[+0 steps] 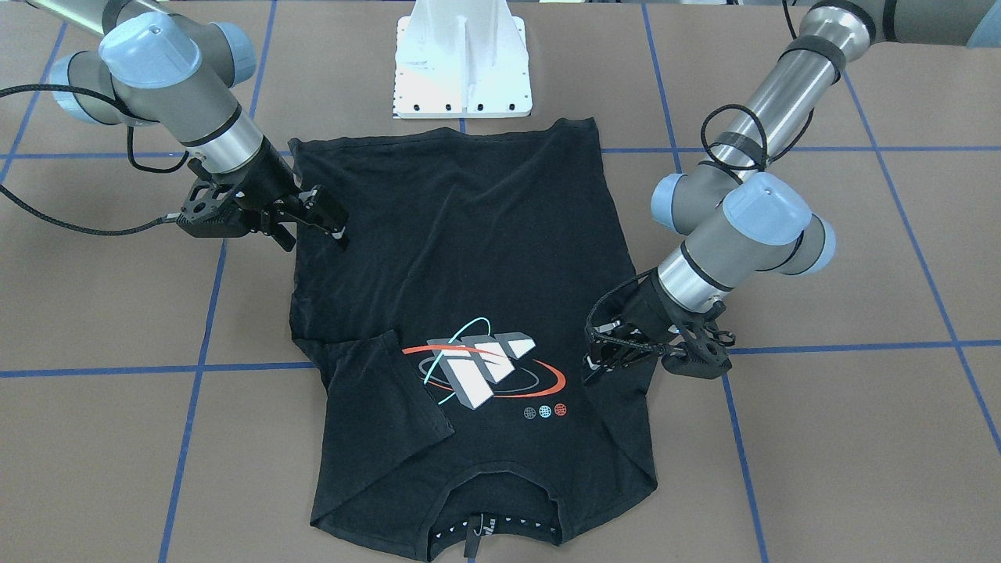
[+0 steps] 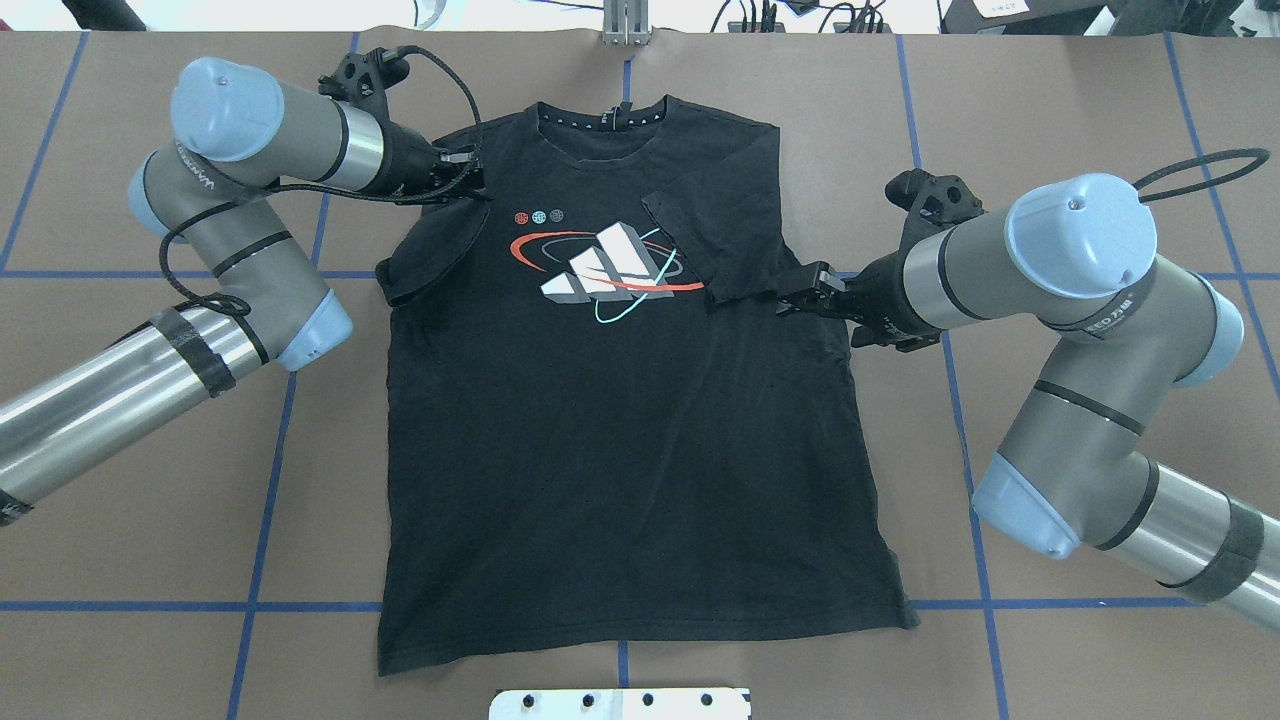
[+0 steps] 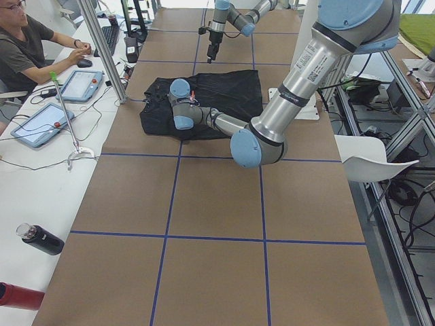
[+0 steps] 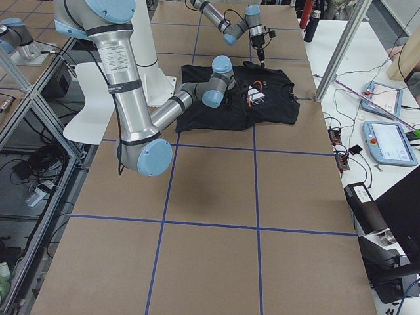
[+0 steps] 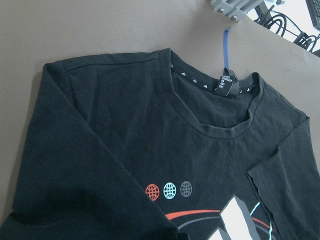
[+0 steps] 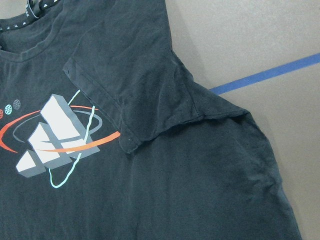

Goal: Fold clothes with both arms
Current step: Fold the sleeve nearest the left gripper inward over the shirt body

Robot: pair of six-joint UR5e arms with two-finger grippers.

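Front-facing view: shows black T-shirt [image 1: 469, 258] flat on brown surface [image 1: 821, 438], logo [image 1: 481, 367] up, collar [image 1: 500, 477] at the near edge, one sleeve [image 1: 383, 391] folded over the chest.

Overhead view: places right gripper [image 2: 800, 295], jaws apart, at the shirt's right edge beside the folded sleeve. Places left gripper [image 2: 472, 180] at the left shoulder, jaws shut.

Wrist views: show collar and logo close up.

White pedestal [image 1: 461, 59] stands on blue-taped table [image 1: 860, 438].

T-shirt [image 2: 620, 430] chest: three-bar logo [image 2: 600, 270], three globe icons [image 5: 169, 190]; neck tag [image 5: 226, 82] print illegible.
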